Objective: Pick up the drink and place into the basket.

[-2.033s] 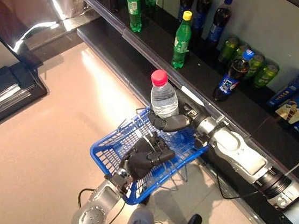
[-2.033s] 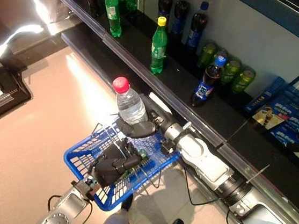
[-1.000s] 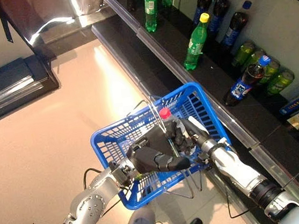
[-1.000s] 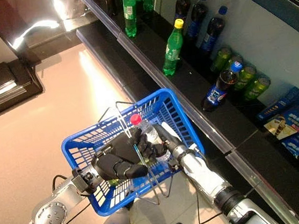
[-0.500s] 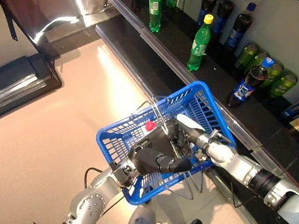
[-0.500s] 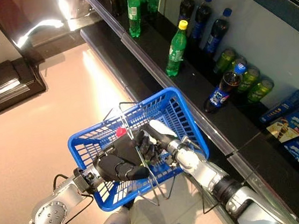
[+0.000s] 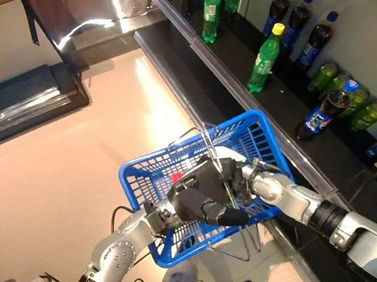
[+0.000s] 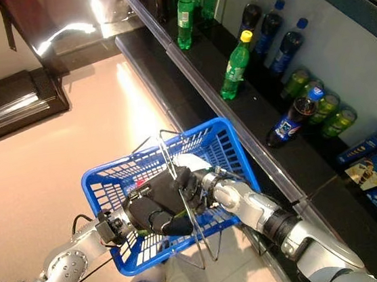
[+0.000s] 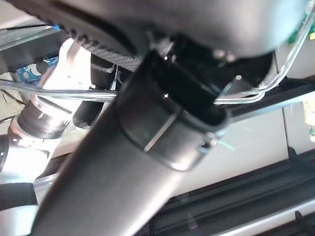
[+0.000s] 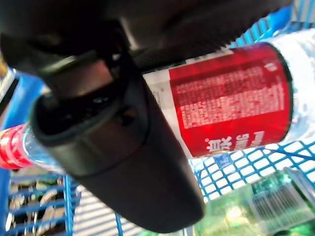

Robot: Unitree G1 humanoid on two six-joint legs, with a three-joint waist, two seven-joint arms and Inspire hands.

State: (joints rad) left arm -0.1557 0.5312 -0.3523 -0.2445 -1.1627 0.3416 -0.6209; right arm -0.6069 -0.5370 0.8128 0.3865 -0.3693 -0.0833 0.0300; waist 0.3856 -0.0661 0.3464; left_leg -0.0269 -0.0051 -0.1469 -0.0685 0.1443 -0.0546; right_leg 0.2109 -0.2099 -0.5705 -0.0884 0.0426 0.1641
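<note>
Inside the blue basket (image 7: 141,177) we note the right hand (image 10: 113,147) clamped on the water bottle (image 10: 231,98), left hand (image 7: 202,204) curled round the wire handle (image 7: 209,142).

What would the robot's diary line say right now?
left hand: holding basket handle | right hand: gripping water bottle inside basket | release: not yet
</note>
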